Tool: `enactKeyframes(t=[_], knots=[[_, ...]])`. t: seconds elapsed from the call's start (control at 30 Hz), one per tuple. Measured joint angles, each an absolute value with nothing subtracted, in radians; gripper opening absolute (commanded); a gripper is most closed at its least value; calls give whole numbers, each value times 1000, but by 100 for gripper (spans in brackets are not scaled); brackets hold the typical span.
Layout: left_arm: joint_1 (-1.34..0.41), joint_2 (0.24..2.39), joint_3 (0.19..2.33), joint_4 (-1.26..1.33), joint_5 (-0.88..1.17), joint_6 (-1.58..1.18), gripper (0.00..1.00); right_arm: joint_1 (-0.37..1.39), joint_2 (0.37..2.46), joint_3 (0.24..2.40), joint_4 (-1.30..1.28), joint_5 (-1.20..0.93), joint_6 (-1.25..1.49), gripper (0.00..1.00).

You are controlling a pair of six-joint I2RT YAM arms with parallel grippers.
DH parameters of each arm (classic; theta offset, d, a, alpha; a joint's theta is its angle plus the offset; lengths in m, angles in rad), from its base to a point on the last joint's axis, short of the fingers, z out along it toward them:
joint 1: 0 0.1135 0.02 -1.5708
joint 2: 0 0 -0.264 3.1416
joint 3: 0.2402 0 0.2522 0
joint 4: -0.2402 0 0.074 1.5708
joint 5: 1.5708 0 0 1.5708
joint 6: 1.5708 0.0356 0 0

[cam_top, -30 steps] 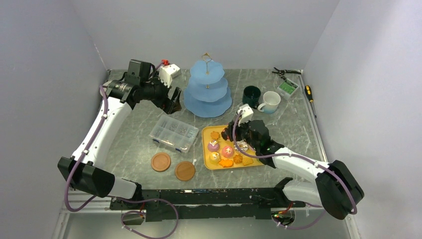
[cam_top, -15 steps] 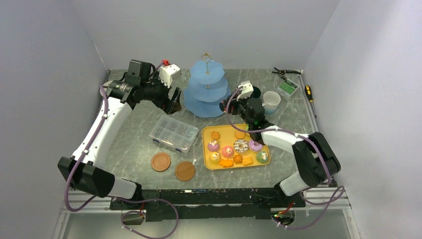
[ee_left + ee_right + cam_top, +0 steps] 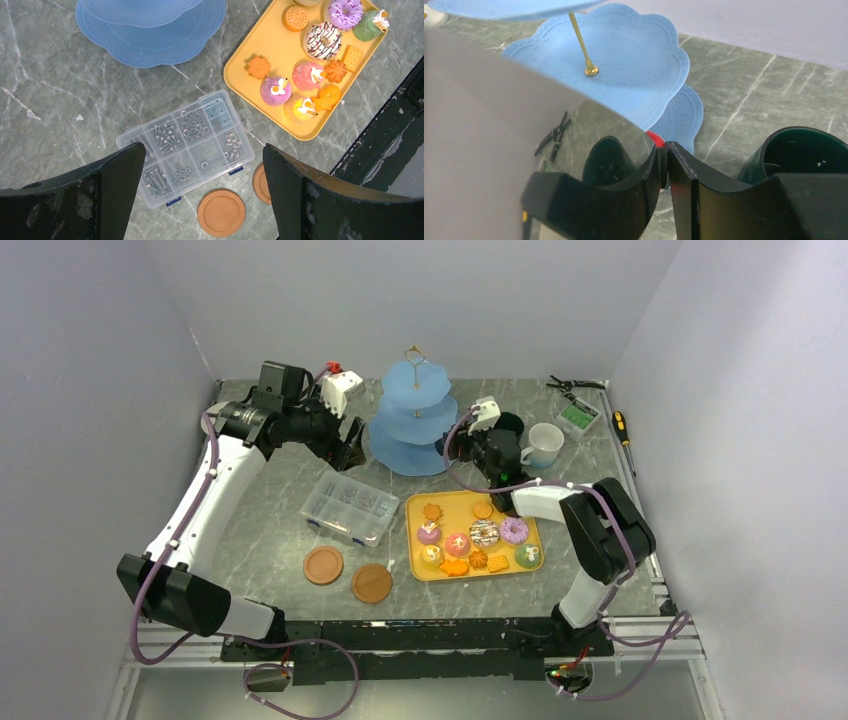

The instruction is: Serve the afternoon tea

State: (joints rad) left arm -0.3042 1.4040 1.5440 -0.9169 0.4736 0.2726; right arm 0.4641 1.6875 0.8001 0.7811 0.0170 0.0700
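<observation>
**Top external view.** The left gripper (image 3: 347, 447) hangs just beside the left rim of the three-tier stand (image 3: 410, 455). It is judged to be parked clear of the work, where its camera overlooks the table. The right gripper (image 3: 452, 447) sits at the stand's right rim, between the stand and the dark-green mug (image 3: 512, 423). That position is judged right for delivering onto a lower tier. The sweets (image 3: 457, 543) are gathered on the yellow tray (image 3: 458, 512), near and right of the stand, within the right arm's reach. The white mug (image 3: 545, 443) stands just right of the dark-green mug. No sweet shows on any tier. The right fingertips and any load are hidden under the wrist, and the dark-green mug is partly covered by the arm.

**Left wrist view.** The fingers (image 3: 117, 187) are spread wide with nothing between them. Below them lie the compartment box (image 3: 185, 145) and two coasters (image 3: 221, 212). The top edge cuts off the stand and the tray's far corner. The mugs are out of frame.

**Right wrist view.** The fingers (image 3: 594, 200) are drawn close together. A small red piece (image 3: 653, 137) shows at their tips, apparently pinched, in front of the stand's lower tiers. Most of the piece is hidden, so its kind cannot be told. A pale blurred surface (image 3: 474, 125) fills the left of the view and cannot be identified.
</observation>
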Motion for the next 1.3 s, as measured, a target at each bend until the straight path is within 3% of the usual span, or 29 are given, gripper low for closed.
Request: enactKeyframes(t=[0.5, 0.73, 0.97, 1.3], knots=[[-304, 1390, 1544, -917, 474, 275, 93, 464, 1836, 833, 903, 34, 71, 70], [-304, 1369, 1544, -918, 474, 276, 93, 464, 1823, 817, 935, 44, 76, 73], [-304, 1369, 1544, -918, 475, 276, 93, 464, 1716, 751, 933, 48, 80, 71], [-304, 1358, 1544, -925, 492, 276, 93, 507, 1342, 551, 812, 134, 111, 69]])
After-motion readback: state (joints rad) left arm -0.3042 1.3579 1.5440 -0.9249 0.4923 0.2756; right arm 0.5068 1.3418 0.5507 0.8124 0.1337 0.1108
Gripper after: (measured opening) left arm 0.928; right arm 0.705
